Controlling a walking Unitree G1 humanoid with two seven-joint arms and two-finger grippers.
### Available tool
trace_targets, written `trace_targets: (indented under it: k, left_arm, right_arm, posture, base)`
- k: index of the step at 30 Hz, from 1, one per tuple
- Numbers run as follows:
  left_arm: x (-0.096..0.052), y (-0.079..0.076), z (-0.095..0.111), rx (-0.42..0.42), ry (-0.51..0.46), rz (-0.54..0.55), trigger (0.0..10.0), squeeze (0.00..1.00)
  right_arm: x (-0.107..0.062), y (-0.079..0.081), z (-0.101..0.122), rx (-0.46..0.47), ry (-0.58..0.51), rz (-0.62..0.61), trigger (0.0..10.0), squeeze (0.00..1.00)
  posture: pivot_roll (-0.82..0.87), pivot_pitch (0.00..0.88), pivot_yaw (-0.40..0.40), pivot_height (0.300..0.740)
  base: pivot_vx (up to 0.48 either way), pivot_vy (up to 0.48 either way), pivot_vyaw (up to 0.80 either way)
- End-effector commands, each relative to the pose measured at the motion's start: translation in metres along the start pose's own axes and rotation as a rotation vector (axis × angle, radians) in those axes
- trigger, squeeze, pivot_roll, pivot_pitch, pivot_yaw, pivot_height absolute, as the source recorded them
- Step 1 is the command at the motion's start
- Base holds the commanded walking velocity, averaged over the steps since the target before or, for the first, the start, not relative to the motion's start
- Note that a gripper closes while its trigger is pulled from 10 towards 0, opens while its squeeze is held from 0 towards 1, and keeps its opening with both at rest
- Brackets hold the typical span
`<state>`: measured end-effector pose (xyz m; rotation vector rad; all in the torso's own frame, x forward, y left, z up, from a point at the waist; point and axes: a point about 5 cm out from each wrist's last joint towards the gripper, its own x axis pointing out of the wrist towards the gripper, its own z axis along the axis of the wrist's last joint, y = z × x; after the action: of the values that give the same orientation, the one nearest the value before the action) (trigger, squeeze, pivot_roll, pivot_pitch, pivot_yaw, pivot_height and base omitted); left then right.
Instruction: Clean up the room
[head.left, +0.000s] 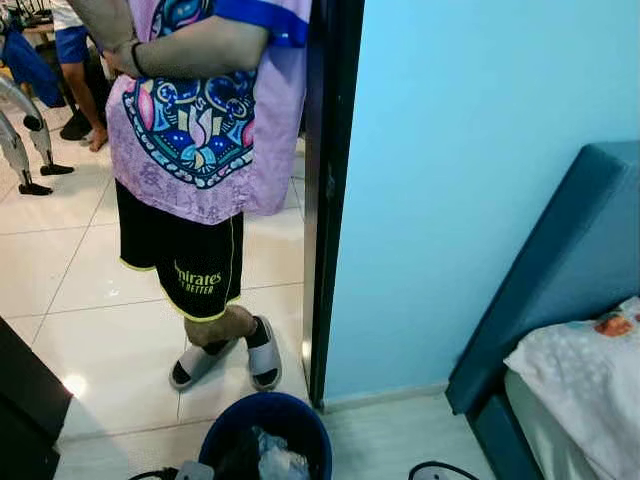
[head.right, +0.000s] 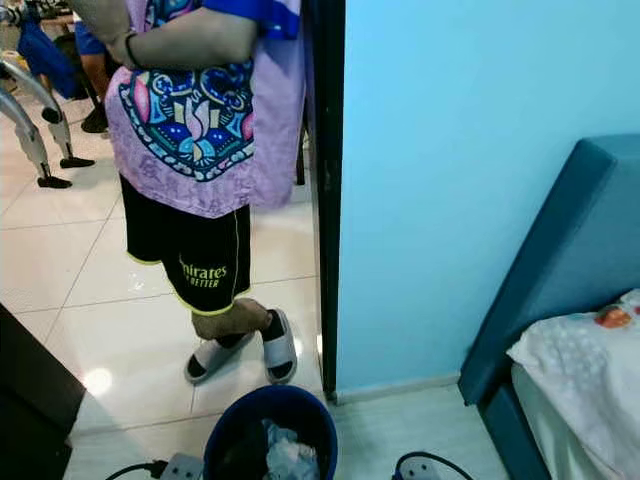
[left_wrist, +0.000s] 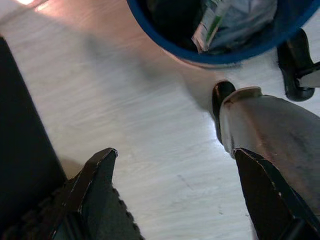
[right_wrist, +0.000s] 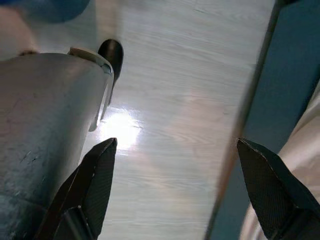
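Room clutter is mostly gathered in a blue bin (head.left: 268, 432) standing on the pale floor (head.left: 110, 340) at the near edge of the head views, just in front of the dark door frame (head.left: 322, 200). Crumpled wrappers and clear plastic (left_wrist: 235, 22) lie inside it. A grey part of the robot's own arm with black cable (head.right: 165, 467) shows just beside the bin.

A person (head.left: 205, 130) in a purple patterned shirt, black shorts and white slides stands in the doorway on the tiles, arms folded. Beyond the frame runs a light blue wall (head.left: 460, 160). At the right edge sits a bed with a dark teal headboard (head.left: 560, 260) and a white cover (head.left: 585, 375) (a small orange print shows on it).

The left gripper (left_wrist: 172, 162) hangs low over the floor near the bin, fingers spread wide and grasping nothing. The right gripper (right_wrist: 175, 152) hangs likewise released, fingers apart over the floor beside the bed's teal base (right_wrist: 280, 95).
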<state>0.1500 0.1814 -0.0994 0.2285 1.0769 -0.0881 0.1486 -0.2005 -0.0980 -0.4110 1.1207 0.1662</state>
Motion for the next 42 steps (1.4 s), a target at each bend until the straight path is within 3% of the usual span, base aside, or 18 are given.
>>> trace_targets:
  k: [1, 20, 28, 42]
  left_arm:
    - [0.000, -0.005, -0.004, -0.015, 0.024, -0.004, 10.0, 0.00]
    - [0.001, -0.008, 0.003, -0.023, 0.009, -0.013, 10.0, 0.00]
    - [0.002, -0.008, 0.008, -0.035, -0.004, -0.027, 10.0, 0.00]
    - [0.002, -0.012, 0.013, -0.056, -0.024, -0.071, 10.0, 0.00]
  right_arm:
    - [0.000, 0.003, 0.003, -0.023, -0.001, 0.018, 10.0, 0.00]
    - [0.001, 0.003, 0.007, -0.048, -0.002, 0.022, 10.0, 0.00]
    - [0.000, 0.004, 0.001, -0.027, 0.019, 0.027, 10.0, 0.00]
    - [0.000, 0.001, -0.006, -0.011, 0.052, -0.004, 10.0, 0.00]
  posture:
    - [-0.05, 0.051, -0.048, 0.737]
    - [-0.06, 0.030, -0.044, 0.737]
    - [-0.07, 0.035, -0.033, 0.737]
    - [-0.07, 0.043, -0.023, 0.737]
  base:
    - [-0.446, 0.000, 0.00]
    - [-0.448, 0.000, 0.00]
    - [-0.439, 0.000, -0.67]
    - [0.000, 0.000, -0.74]
